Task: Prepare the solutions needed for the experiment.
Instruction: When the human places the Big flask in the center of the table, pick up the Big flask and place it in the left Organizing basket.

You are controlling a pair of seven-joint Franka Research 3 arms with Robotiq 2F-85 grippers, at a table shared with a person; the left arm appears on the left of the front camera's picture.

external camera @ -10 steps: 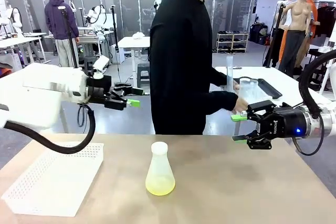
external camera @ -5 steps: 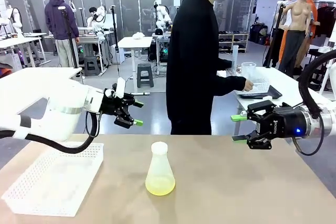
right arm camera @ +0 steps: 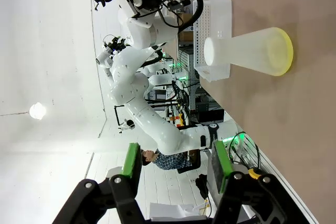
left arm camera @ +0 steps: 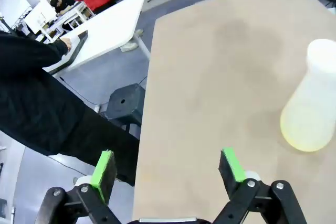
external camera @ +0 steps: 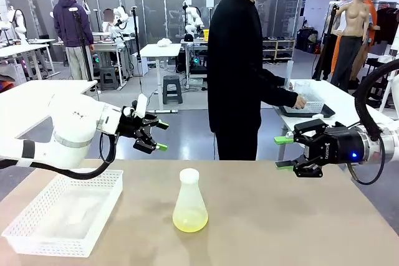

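Note:
A translucent white conical flask point(external camera: 189, 202) stands upright near the table's middle, with a shallow layer of pale yellow-green solution point(external camera: 190, 220) at its bottom. The flask point(left arm camera: 311, 107) sits at the right of the left wrist view and lies sideways at the top of the right wrist view as flask point(right arm camera: 251, 51). My left gripper point(external camera: 160, 136) hovers open above the table's far left edge, nothing between its fingers. My right gripper point(external camera: 283, 152) hangs open at the far right, level with the table edge, also empty. Both are well apart from the flask.
A white perforated basket point(external camera: 65, 214) rests on the table's front left. A person in black point(external camera: 246, 73) stands beyond the far edge, turned toward a side table point(external camera: 336, 101) and handling a tray there. Bare tabletop point(external camera: 293, 222) surrounds the flask.
My left arm swung its gripper down, rolling the wrist. The person stepped right and reached to the side table. The right gripper and flask stayed put.

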